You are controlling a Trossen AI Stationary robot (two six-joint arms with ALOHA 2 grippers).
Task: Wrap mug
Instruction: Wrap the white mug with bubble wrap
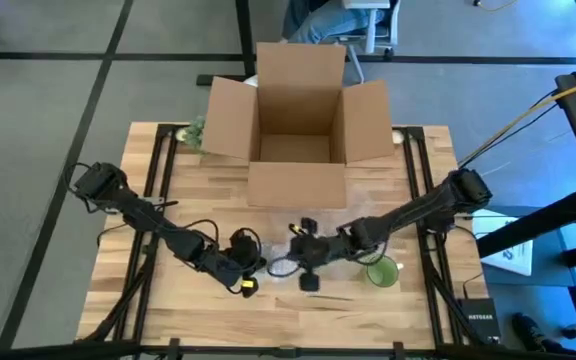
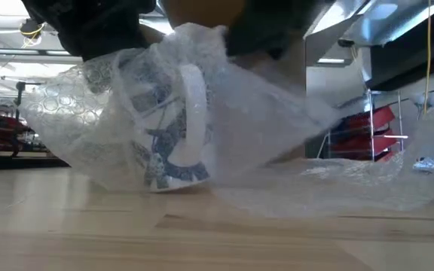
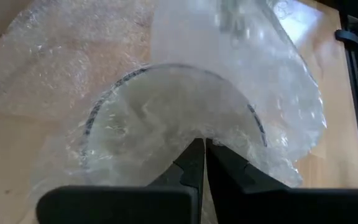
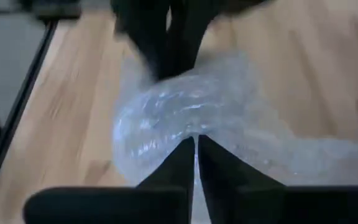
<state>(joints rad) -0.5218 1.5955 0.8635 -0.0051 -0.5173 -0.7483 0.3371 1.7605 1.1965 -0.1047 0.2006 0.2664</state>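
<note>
Blue-patterned mug [image 2: 168, 143] mid-table, near front edge, swaddled in bubble wrap [image 2: 277, 135]. Left gripper [image 3: 199, 149] and right gripper [image 4: 194, 146] both clenched on wrap from opposite sides. Keep film taut, fold loose tail under, avoid tipping mug. Open cardboard box [image 1: 296, 130] behind.

Layout on the table [image 1: 178, 300], seen from above

Open cardboard box [image 1: 296, 130] at the far edge, centre; wrapped mug [image 2: 168, 128] near the front edge, between left gripper [image 1: 245, 262] and right gripper [image 1: 306, 252]; bubble wrap [image 2: 330, 181] trailing toward the right edge
</note>
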